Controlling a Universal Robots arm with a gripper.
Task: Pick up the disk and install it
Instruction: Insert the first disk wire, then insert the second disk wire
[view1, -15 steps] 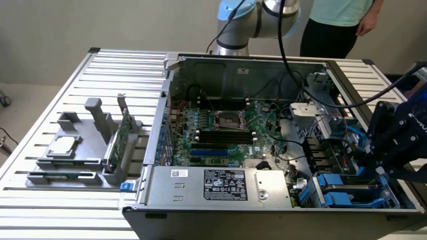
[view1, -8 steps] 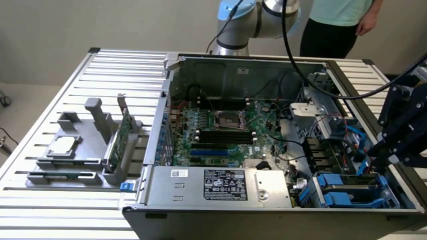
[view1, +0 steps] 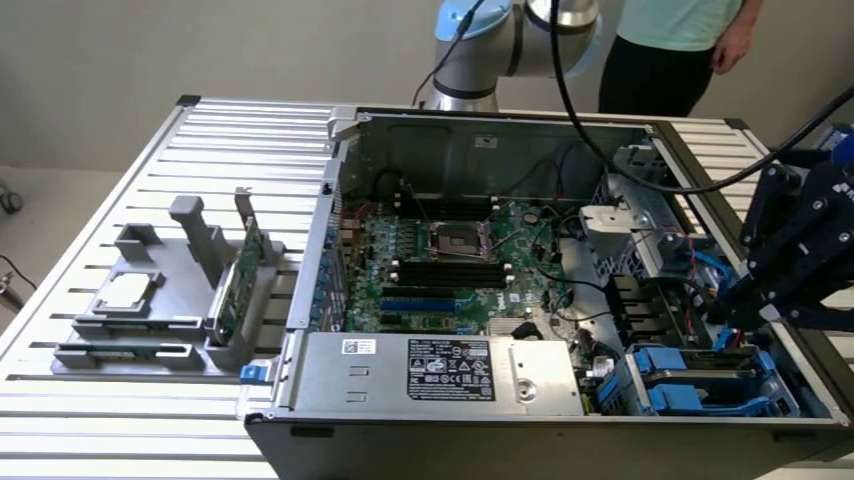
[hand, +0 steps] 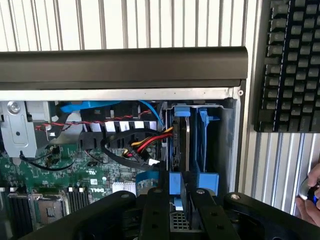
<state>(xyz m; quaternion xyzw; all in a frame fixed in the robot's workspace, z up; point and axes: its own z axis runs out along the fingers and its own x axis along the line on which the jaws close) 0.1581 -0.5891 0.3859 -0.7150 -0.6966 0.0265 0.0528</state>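
At the exterior view's left, a grey holder is sitting on the slatted table. In the middle the open computer case is showing a green motherboard with white "DELL" lettering. At lower right the gripper is hovering above the blue-railed disk, standing on edge in the drive bay.

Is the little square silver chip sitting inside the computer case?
No, the silver chip rests on the grey holder on the table, outside the open computer case, toward the exterior view's left.
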